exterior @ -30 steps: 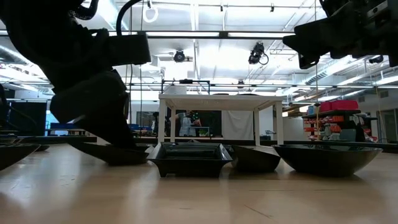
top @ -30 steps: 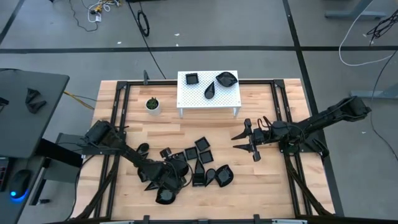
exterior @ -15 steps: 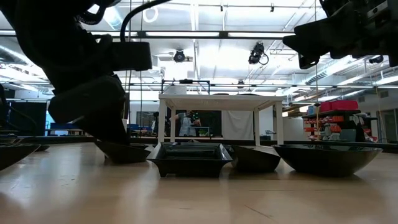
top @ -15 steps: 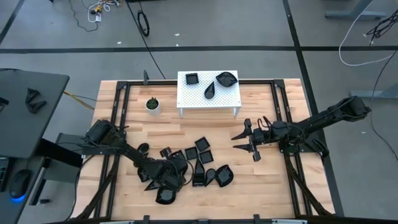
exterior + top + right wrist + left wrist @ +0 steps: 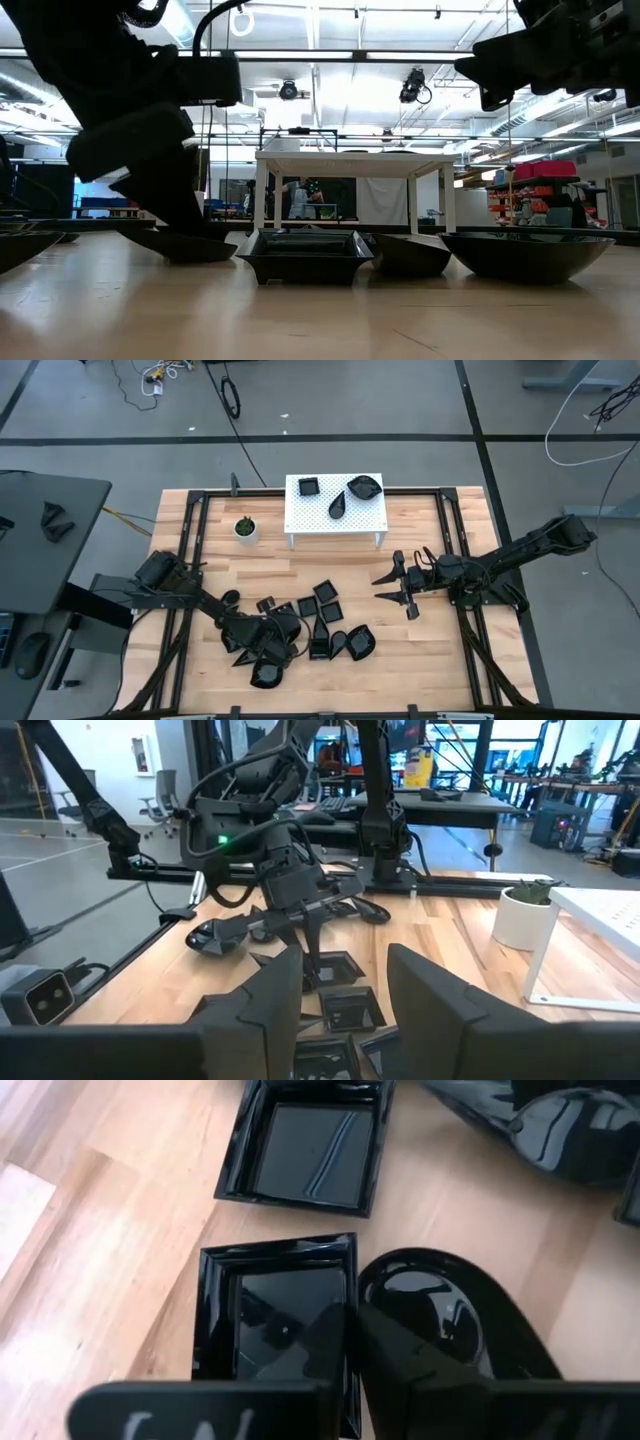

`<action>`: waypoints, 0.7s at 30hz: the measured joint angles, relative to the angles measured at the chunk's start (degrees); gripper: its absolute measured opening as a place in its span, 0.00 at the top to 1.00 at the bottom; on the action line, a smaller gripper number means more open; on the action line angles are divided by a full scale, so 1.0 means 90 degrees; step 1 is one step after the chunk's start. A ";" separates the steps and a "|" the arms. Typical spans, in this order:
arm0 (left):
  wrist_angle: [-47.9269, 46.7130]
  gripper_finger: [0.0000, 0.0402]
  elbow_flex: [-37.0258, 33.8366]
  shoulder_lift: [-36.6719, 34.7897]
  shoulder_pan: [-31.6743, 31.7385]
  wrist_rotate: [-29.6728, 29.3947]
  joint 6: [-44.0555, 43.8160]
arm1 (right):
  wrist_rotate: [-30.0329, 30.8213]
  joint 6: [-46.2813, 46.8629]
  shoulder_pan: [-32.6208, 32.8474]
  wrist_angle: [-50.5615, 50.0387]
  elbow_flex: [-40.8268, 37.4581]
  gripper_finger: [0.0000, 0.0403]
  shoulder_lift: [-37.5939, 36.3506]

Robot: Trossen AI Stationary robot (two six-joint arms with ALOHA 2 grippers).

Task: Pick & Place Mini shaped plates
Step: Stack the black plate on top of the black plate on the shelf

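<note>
Task progress, as the high view shows it. Three mini shaped plates (image 5: 347, 493) sit on the white perforated stand (image 5: 336, 525) at upper centre; the larger share lies in a loose cluster (image 5: 322, 622) on the table (image 5: 420, 670) at lower centre, so most of the placing appears to remain. A small potted plant (image 5: 245, 528) stands left of the stand.

The left gripper (image 5: 272, 643) is down at the left end of the cluster. The left wrist view alone shows its grip: the jaws are clenched on the rim of a square plate (image 5: 262, 1320), with a rounded plate (image 5: 440, 1315) touching beside it and a second square plate (image 5: 310, 1145) above.

The right gripper (image 5: 400, 588) waits above bare table at right of centre, released and empty; its wrist view shows the spread fingers (image 5: 265, 995).

The low view adds that the gripped plate's near neighbours (image 5: 305, 255) rest flat on the table; whether the gripped plate is lifted cannot be told.
</note>
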 joint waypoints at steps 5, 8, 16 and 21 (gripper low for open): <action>-0.0023 0.91 0.0000 -0.0001 0.0000 -0.0005 0.0056 | 0.0282 0.0000 -0.0001 -0.0058 0.0000 0.63 0.0000; -0.0132 0.93 0.0000 -0.0001 0.0004 0.0013 0.0070 | 0.0282 0.0000 0.0000 -0.0056 0.0000 0.63 0.0000; -0.0308 0.98 0.0000 -0.0034 0.0005 -0.0060 0.0164 | 0.0283 0.0000 0.0000 -0.0058 0.0000 0.63 0.0000; -0.0474 0.99 -0.0002 -0.0330 0.0006 -0.0054 0.0385 | 0.0284 0.0002 0.0000 -0.0058 0.0000 0.63 0.0000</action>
